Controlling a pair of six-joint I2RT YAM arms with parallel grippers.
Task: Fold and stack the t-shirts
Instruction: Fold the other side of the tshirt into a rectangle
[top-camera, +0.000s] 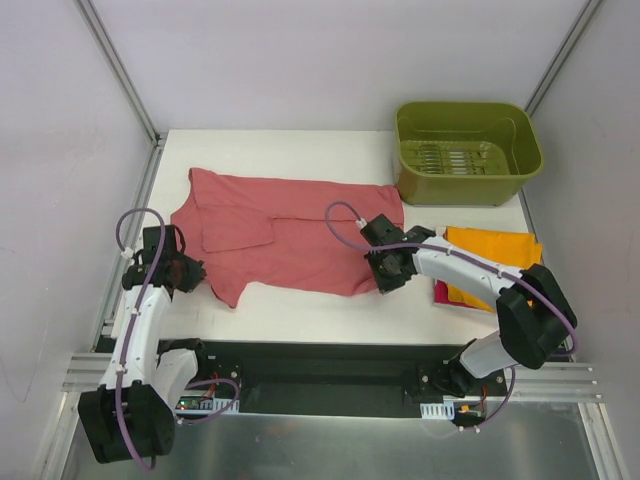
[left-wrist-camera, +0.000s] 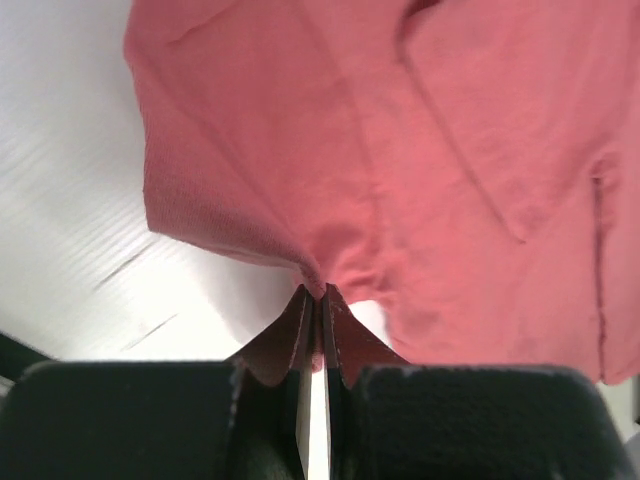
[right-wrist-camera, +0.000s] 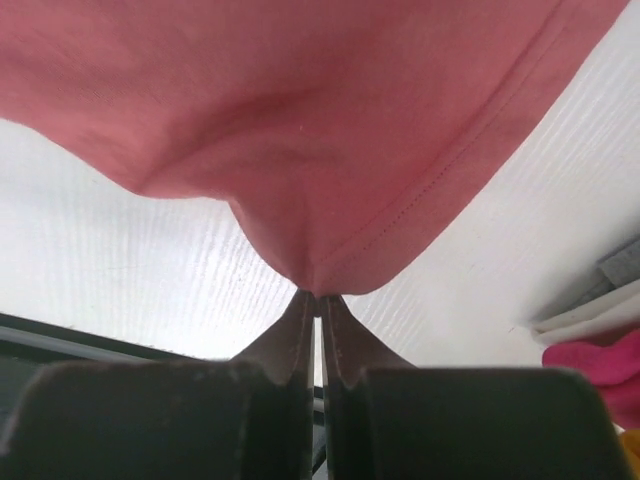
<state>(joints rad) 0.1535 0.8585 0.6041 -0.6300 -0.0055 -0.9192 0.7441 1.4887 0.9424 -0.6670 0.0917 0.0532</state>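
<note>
Salmon t-shirt (top-camera: 285, 235) lay opened out flat across the centre of the desk (top-camera: 300, 312), long axis running 9 to 3 o'clock, with one flap folded over its top on the 9 o'clock half. Cloth was mostly smooth; small puckers showed at both held points.

Left gripper (top-camera: 198, 270) sat at the shirt's 8 o'clock edge. The left wrist view showed its fingers (left-wrist-camera: 290, 345) pressed together on a pinch of the salmon cloth, which gathered into the tips.

Right gripper (top-camera: 384, 280) sat at the shirt's 4 o'clock corner. It was likewise clamped on the stitched hem, and the fabric drew to a point between the closed fingers (right-wrist-camera: 345, 340).

Orange t-shirt (top-camera: 497, 255) lay folded at the desk's 3 o'clock side, well apart from the salmon one. Magenta t-shirt (top-camera: 441, 293) lay under it, only a strip showing at the orange shirt's 7 o'clock edge.

Green tub (top-camera: 467, 150) stood at 1 o'clock, at the far corner of the desk, just beyond the orange shirt.
</note>
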